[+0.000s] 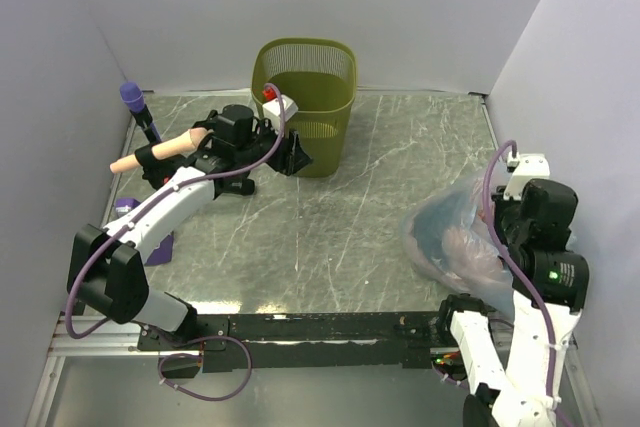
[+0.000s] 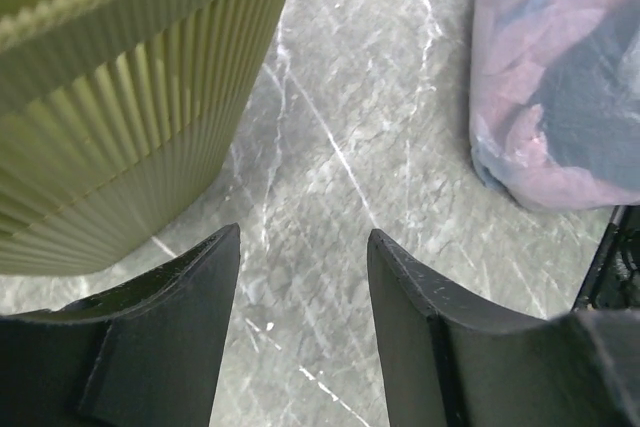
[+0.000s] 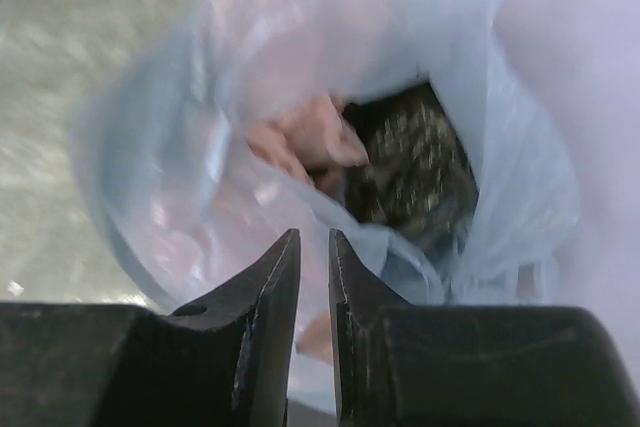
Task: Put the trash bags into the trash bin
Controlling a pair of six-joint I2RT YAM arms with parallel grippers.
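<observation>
1. Two robot arms reach over a grey-green marbled counter [image 1: 340,247] with white walls around it.
2. Left pincer [image 1: 296,157]: its two dark fingers stand wide apart with only bare counter between them, as the left wrist view shows [image 2: 303,237].
3. Just beside this pincer, ahead of it and to its left, stands the olive-green trash bin [image 1: 305,97]. It is upright, and its ribbed, slatted wall fills the upper left of the wrist view [image 2: 120,97].
4. Well ahead of the left pincer and to its right, a clear bluish bag [image 2: 520,57] lies on the counter with pinkish and dark contents.
5. Right pincer [image 3: 314,237]: its fingers are almost together, with only a thin slit between them. I cannot tell whether any plastic film is caught there.
6. Directly beyond the right pincer's tips lies that same clear bluish bag [image 3: 170,147], which is blurred in this view. The overhead view shows it [image 1: 455,242] slumped on the counter under the right wrist.
7. Inside it, ahead of the right pincer and slightly to its right, sits a dark, crinkly trash bag [image 3: 410,167] next to something pinkish [image 3: 305,137].
8. Behind the left pincer, along its arm, lie a tan rod-shaped object [image 1: 160,152] and a purple-tipped stick [image 1: 132,97].
</observation>
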